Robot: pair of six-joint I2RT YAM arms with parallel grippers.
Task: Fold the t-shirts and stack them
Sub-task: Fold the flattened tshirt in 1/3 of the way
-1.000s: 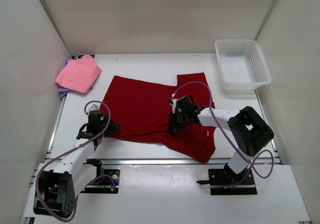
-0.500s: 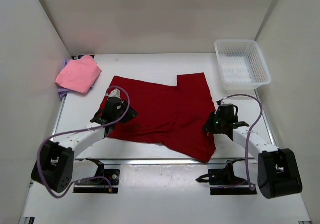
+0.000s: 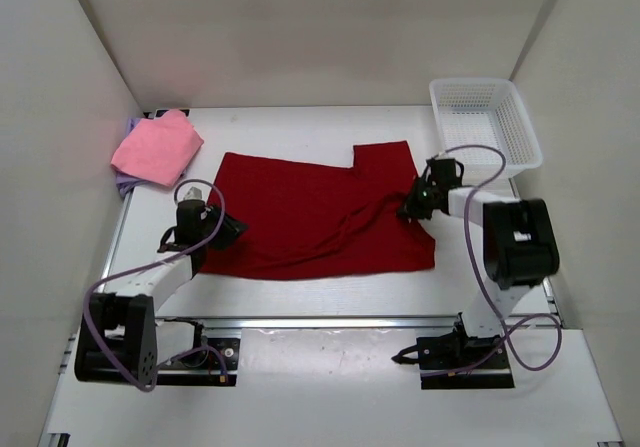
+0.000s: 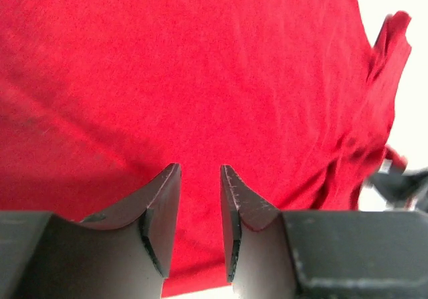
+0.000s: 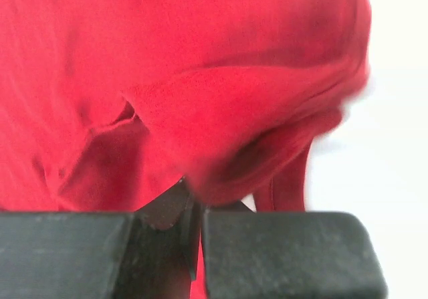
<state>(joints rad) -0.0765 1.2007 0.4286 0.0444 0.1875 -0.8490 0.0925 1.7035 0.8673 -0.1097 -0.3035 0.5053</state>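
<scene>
The dark red t-shirt (image 3: pixel 310 222), pinched in the closed right tool (image 3: pixel 412 207), should be drawn taut before the half-parted, empty left tool (image 4: pixel 200 172) is lowered.

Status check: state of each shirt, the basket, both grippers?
red shirt: spread out, right edge bunched.
lavender shirt: bottom of stack, mostly hidden.
pink shirt: folded, on lavender shirt.
basket: upright, nothing inside.
left gripper: open, over red shirt.
right gripper: shut on red shirt.

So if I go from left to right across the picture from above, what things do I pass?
First the pink t-shirt, then the left gripper, the dark red t-shirt, the right gripper pinching that shirt, and last the white lattice basket.
</scene>
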